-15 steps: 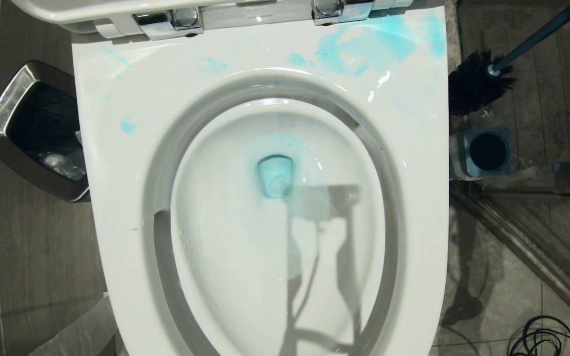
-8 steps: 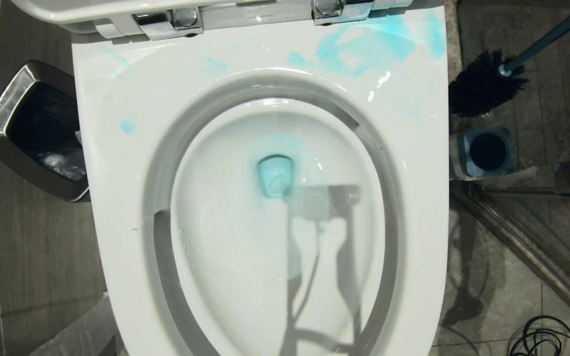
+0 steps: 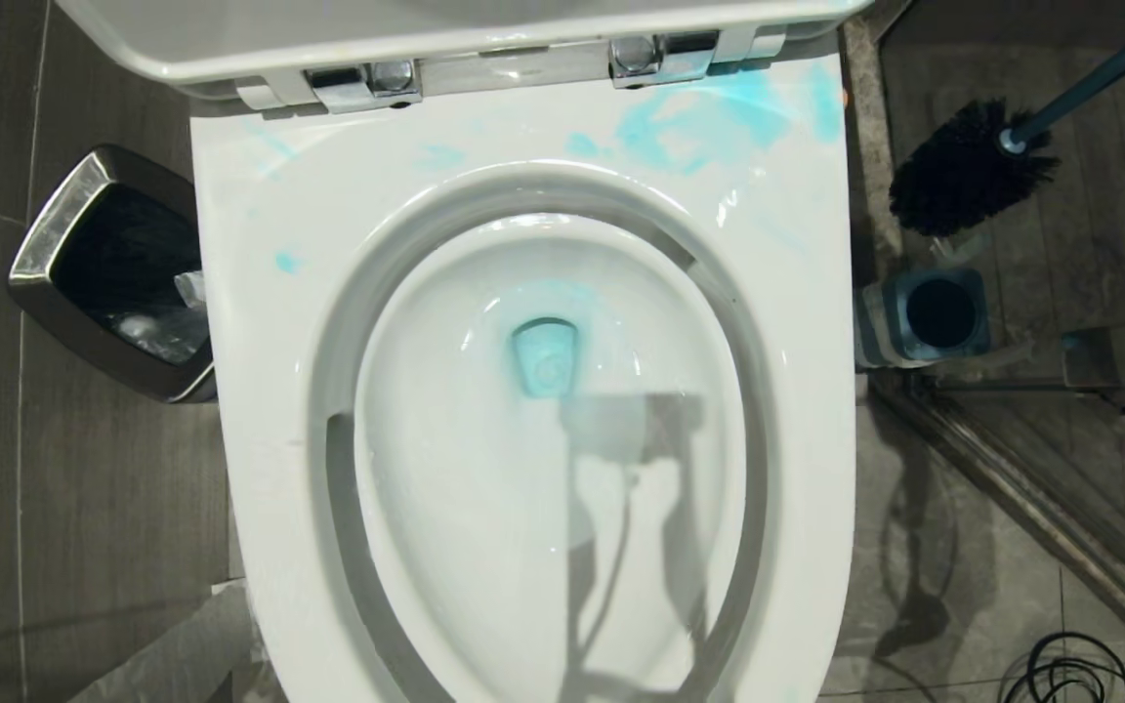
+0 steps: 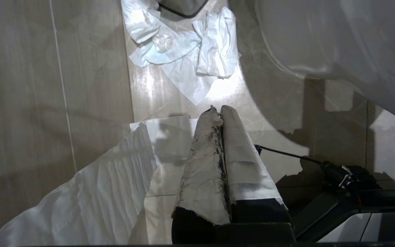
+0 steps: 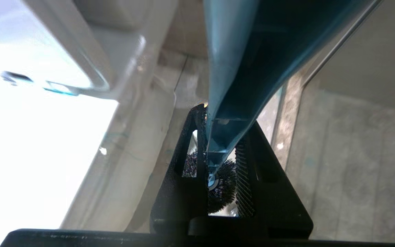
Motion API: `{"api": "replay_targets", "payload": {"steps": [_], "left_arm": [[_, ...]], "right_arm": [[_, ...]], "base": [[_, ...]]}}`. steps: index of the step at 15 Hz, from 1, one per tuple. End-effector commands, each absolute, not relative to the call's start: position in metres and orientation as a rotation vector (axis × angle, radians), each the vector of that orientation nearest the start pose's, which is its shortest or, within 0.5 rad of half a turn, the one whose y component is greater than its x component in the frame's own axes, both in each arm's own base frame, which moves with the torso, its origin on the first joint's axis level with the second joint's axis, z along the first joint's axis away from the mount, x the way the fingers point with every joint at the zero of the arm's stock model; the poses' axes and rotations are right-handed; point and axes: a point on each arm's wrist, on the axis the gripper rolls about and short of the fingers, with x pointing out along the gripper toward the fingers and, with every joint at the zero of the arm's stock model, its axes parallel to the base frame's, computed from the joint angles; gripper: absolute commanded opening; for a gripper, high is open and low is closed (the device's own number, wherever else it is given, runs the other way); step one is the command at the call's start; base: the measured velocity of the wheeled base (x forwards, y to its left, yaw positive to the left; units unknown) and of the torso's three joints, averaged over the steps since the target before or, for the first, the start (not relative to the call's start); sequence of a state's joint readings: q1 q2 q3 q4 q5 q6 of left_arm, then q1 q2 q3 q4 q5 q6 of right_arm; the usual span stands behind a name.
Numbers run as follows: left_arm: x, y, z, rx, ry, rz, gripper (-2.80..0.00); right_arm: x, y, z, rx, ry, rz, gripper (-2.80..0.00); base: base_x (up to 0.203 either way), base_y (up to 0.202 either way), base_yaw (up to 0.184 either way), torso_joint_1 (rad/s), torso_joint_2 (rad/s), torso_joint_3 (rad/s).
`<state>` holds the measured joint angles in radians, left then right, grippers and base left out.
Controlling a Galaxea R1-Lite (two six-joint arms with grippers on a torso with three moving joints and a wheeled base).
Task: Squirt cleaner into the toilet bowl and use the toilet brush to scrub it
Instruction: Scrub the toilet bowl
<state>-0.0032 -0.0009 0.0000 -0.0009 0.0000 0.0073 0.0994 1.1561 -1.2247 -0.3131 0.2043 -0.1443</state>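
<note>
Toilet bowl (image 3: pixel 533 469) seen from above, lid raised, white and glossy, with turquoise cleaner (image 3: pixel 543 356) pooled at the drain in its middle and paler blue smears across the back of the rim near the chrome hinges (image 3: pixel 367 83). Toilet brush (image 3: pixel 973 171) hanging in the air just off the bowl's right rear corner, black bristle head directly above the open blue-grey stand (image 3: pixel 938 314) on the floor beside the bowl, dark-blue handle slanting up and away from the bowl. Right end effector (image 5: pixel 221 161) pinching that handle between its ribbed black fingers (image 5: pixel 243 178), bristles visible past the fingertips, bowl edge to one side. Chrome-rimmed waste bin (image 3: pixel 69 220) on the tiled floor (image 3: pixel 84 508) at the bowl's left rear. Left end effector (image 4: pixel 219 115) low beside the bowl's outer wall, wrapped fingers pressed together on nothing, crumpled white paper (image 4: pixel 183 51) on the floor beyond it. Coiled black cable (image 3: pixel 1075 669) at the bowl's front right.
</note>
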Motion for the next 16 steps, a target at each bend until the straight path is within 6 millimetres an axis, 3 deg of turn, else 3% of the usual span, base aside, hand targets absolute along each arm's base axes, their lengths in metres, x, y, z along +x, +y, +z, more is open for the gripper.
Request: {"api": "replay_targets", "payload": {"steps": [1,10,16], "left_arm": [[-0.023,0.000,0.076,0.008,-0.002,-0.003,-2.80],[-0.023,0.000,0.076,0.008,-0.002,-0.003,-2.80],[-0.023,0.000,0.076,0.008,-0.002,-0.003,-2.80]], "right_arm": [[0.135,0.018,0.402,-0.163,-0.418,0.270,-2.80],[0.122,0.016,0.417,-0.162,-0.426,0.259,-2.80],[0.133,0.021,0.413,-0.161,-0.397,0.286,-2.80]], "base": [[0.000,0.000,0.000,0.002,0.00,0.202],[0.000,0.000,0.000,0.002,0.00,0.202],[0.000,0.000,0.000,0.003,0.00,0.201]]}}
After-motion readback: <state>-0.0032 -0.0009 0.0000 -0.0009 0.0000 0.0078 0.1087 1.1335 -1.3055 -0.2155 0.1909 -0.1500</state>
